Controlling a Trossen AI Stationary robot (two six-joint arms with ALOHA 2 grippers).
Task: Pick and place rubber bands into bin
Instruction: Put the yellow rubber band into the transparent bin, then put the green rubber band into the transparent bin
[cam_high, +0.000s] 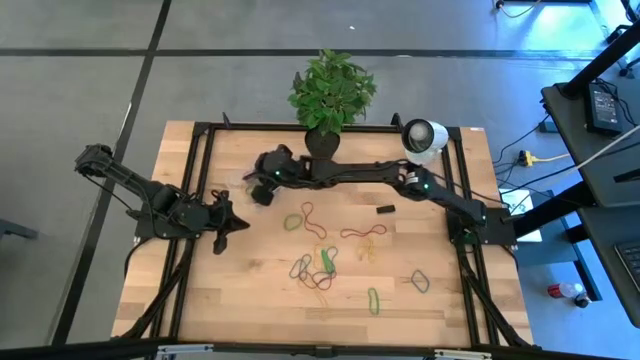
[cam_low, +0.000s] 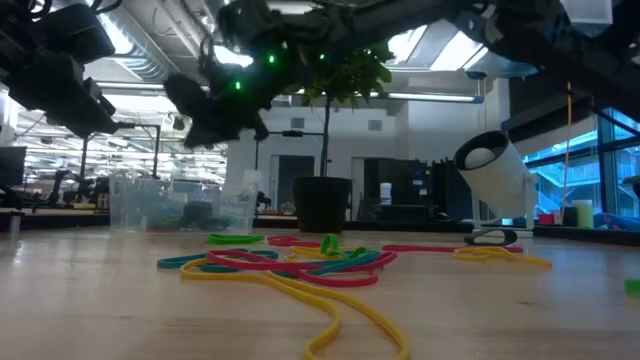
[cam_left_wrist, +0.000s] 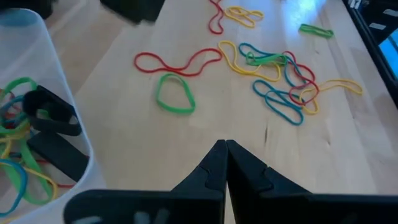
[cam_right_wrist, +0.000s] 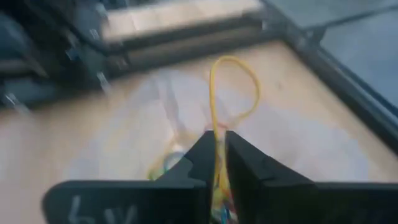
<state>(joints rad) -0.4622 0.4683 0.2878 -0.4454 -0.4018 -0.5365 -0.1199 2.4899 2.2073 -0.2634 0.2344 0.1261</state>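
Here the right gripper (cam_right_wrist: 215, 163), pinching a yellow rubber band (cam_right_wrist: 233, 90) that dangles lengthwise from its tips, hangs directly over the bin (cam_left_wrist: 37, 124); left gripper (cam_left_wrist: 225, 163) waits closed.

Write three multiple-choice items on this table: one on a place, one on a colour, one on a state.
1. Where is the right gripper?
A. Above the clear bin
B. Beside the white camera
C. At the table's front edge

2. What colour is the band it holds?
A. Red
B. Yellow
C. Purple

3. How is the left gripper?
A. Wide open
B. Shut and empty
C. Holding a green band

Answers:
1. A: the right gripper hangs above the clear bin, whose wall shows below it.
2. B: a yellow band loops out from between its fingers.
3. B: the left gripper has its fingers together with nothing between them.
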